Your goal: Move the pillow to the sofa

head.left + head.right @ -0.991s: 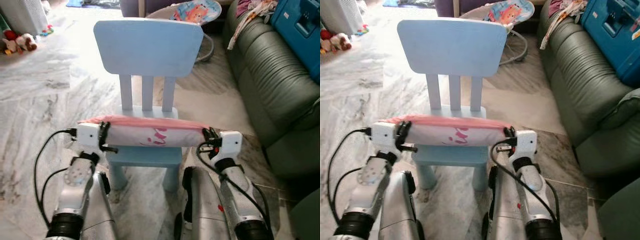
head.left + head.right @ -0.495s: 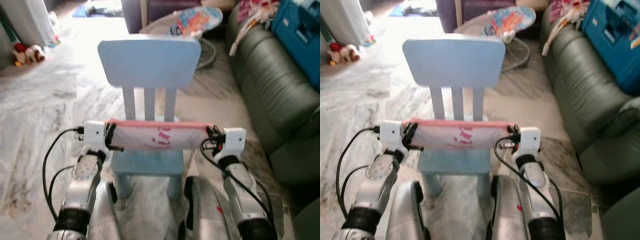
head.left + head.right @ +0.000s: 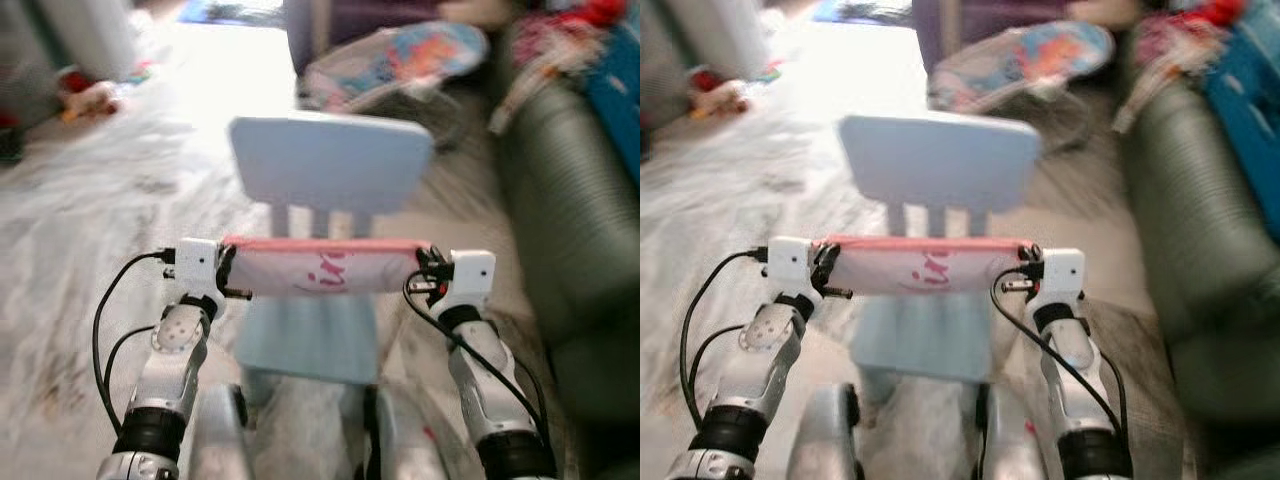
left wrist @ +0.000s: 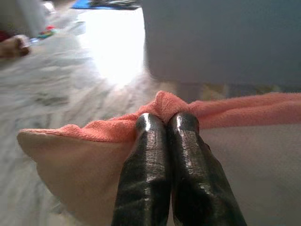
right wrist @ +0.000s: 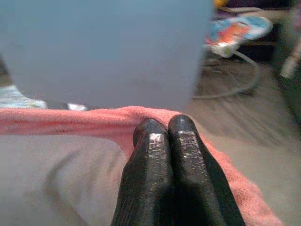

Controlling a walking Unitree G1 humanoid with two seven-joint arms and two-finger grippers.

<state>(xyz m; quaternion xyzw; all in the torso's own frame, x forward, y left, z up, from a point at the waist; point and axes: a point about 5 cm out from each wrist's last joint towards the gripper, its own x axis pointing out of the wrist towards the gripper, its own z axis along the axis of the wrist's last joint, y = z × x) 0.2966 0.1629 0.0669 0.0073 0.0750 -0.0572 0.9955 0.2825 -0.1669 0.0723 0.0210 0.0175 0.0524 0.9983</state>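
Both arms raised in front of the body, forearms angled up and forward, wrists level with each other. Head views are blurred.

Pillow (image 3: pixel 320 270) hangs stretched between the two grippers, held lengthwise, left end to right end. White face toward the camera with pink print near the middle; pink terry edge along the top.

Left gripper (image 4: pixel 165 120): black fingers pressed together, pinching the pink edge at the pillow's left end. The wrist view shows the terry bunched just over the fingertips, with the pale pillow face spreading below and to either side.

Right gripper (image 5: pixel 165 123): fingers likewise closed tight on the pink edge at the right end. Fabric runs away from the tips toward the other arm.

White wrist housings sit at each end of the pillow, black cables looping down from them along the silver forearms.

Pillow is held in the air, above and on the near side of the seat of a light blue child's chair (image 3: pixel 330 165). The chair's backrest stands just beyond the pillow, facing the robot.

Dark green sofa (image 3: pixel 585 230) along the right side of the scene, well apart from the pillow. Marble-patterned floor (image 3: pixel 90 230) to the left. Baby bouncer (image 3: pixel 400 60) far behind the chair.
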